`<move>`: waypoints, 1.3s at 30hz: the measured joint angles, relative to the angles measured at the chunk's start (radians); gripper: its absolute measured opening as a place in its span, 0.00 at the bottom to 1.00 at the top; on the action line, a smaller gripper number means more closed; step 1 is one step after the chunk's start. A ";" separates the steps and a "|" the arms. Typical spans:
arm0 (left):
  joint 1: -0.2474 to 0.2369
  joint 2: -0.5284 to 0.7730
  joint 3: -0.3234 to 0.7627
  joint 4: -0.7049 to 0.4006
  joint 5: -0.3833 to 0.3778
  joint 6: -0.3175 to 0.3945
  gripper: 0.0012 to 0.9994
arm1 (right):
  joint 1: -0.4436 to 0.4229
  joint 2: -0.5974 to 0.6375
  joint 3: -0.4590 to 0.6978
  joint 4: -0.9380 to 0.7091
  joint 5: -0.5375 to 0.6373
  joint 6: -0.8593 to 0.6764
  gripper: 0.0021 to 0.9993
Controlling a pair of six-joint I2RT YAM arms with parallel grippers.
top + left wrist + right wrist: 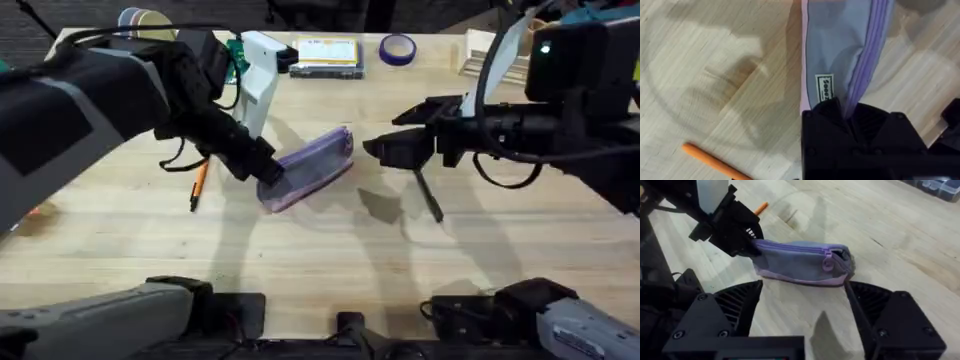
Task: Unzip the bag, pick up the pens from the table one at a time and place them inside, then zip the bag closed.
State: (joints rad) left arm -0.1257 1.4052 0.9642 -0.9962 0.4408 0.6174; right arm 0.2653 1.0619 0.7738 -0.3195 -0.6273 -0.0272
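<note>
The lavender bag (315, 160) lies on the table (330, 250) at its middle. My left gripper (268, 172) is shut on the bag's left end, and the left wrist view shows that end (840, 50) pinched between the fingers (830, 112). My right gripper (378, 148) hovers open just off the bag's right end. The zipper pull (827, 260) sits near that end of the bag (795, 262), ahead of the spread right gripper (805, 312). The orange pen (198, 185) (715, 161) lies left of the bag. The black pen (428, 195) (857, 312) lies below the right gripper.
Along the back edge stand a flat clear box (325, 55), a purple tape roll (397, 47) and more rolls (145, 20). Light items are stacked at the back right (482, 52). Bare wood stretches in front of the bag.
</note>
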 joint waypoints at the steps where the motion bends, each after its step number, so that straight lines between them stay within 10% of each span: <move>1: 0.000 0.000 0.000 0.000 0.000 0.000 0.04 | 0.000 0.022 0.000 0.002 -0.003 0.017 1.00; 39: 0.000 0.000 0.000 0.000 0.000 0.000 0.04 | 0.092 0.417 0.001 0.277 0.055 0.268 0.86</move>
State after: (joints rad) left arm -0.1257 1.4052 0.9642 -0.9966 0.4408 0.6170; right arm 0.3573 1.4791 0.7746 -0.0426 -0.5720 0.2405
